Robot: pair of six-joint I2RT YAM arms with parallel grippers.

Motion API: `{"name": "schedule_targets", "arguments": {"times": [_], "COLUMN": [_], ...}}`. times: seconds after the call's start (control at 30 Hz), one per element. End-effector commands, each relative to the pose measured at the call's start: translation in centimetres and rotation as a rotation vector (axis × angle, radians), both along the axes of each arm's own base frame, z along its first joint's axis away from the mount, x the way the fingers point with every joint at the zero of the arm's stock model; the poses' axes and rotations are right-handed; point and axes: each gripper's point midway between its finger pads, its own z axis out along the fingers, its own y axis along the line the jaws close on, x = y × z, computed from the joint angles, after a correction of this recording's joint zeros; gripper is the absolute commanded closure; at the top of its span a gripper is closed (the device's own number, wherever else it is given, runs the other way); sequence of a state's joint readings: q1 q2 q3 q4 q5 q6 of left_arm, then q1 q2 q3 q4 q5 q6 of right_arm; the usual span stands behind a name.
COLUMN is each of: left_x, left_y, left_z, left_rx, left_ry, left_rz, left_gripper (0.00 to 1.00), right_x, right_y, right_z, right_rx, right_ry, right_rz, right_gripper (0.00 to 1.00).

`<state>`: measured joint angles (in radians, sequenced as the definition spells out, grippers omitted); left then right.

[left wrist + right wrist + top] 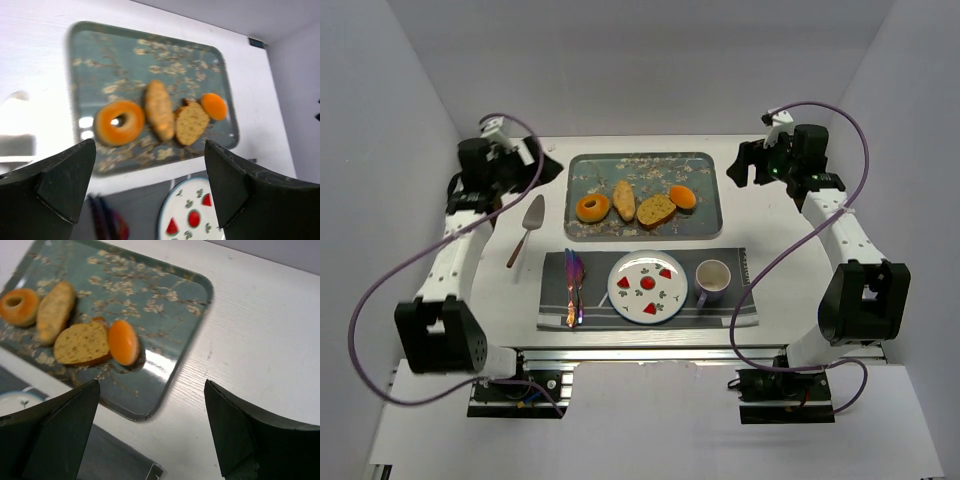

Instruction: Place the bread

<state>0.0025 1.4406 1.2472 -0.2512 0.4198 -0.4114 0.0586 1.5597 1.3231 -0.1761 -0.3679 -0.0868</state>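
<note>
The bread, a golden-orange ring bagel [593, 208], lies at the left of a blue-grey flowered tray [620, 168] at the back of the table. It also shows in the left wrist view [119, 122] and in the right wrist view [19, 306]. My left gripper [548, 166] hovers open and empty off the tray's back left corner; in its wrist view [150, 150] the jaws stand wide apart. My right gripper [740, 166] hovers open and empty off the tray's back right corner, and its wrist view [151, 390] shows the tray's corner below.
A pale long loaf [624, 200], a toasted slice [656, 209] and a small orange bun [683, 198] share the tray. A grey placemat [735, 300] in front holds a watermelon-patterned plate [622, 268], a cup [712, 280] and cutlery [574, 285]. A cake server [528, 228] lies left.
</note>
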Motion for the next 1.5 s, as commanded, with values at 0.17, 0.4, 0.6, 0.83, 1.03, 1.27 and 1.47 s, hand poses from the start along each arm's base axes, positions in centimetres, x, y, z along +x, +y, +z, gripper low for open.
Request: {"name": "schedule_targets", "arguments": {"times": [0.17,0.4,0.6,0.83,1.03,1.27,1.47], "left_x": [-7.1,-7.9,-6.1,-2.3,-3.3,-7.3,-8.6], "left_y": [10.1,15.6,16.7,15.5,13.6,12.2,12.2], "left_z": [-3.8,-7.1,-9.1,-13.7,-16.5,-18.7,-20.2], "left_rx": [0.171,0.452,0.549,0.471,0.43,0.406,0.396], "left_ry": [0.129,0.234,0.259,0.315,0.338,0.302,0.301], "left_rz": [0.18,0.29,0.219,0.075,-0.004,0.023,0.078], "left_gripper": [0.7,0.64,0.53,0.49,0.34,0.34,0.34], "right_x": [-7.2,-12.6,-15.7,-15.0,-13.8,-13.0,-13.4], "right_y": [5.7,12.0,14.7,14.5,13.3,12.3,12.6], "right_z": [2.8,-1.3,-3.4,-4.4,-4.5,-4.6,-4.3], "right_rx": [0.185,0.112,0.084,0.077,0.061,0.091,0.123], "right_ry": [-0.177,-0.088,-0.067,-0.038,-0.059,-0.03,-0.017], "right_rz": [0.747,0.961,1.01,0.954,0.902,0.869,0.897], "right_gripper": [0.39,0.44,0.21,0.16,0.14,0.13,0.11]}}
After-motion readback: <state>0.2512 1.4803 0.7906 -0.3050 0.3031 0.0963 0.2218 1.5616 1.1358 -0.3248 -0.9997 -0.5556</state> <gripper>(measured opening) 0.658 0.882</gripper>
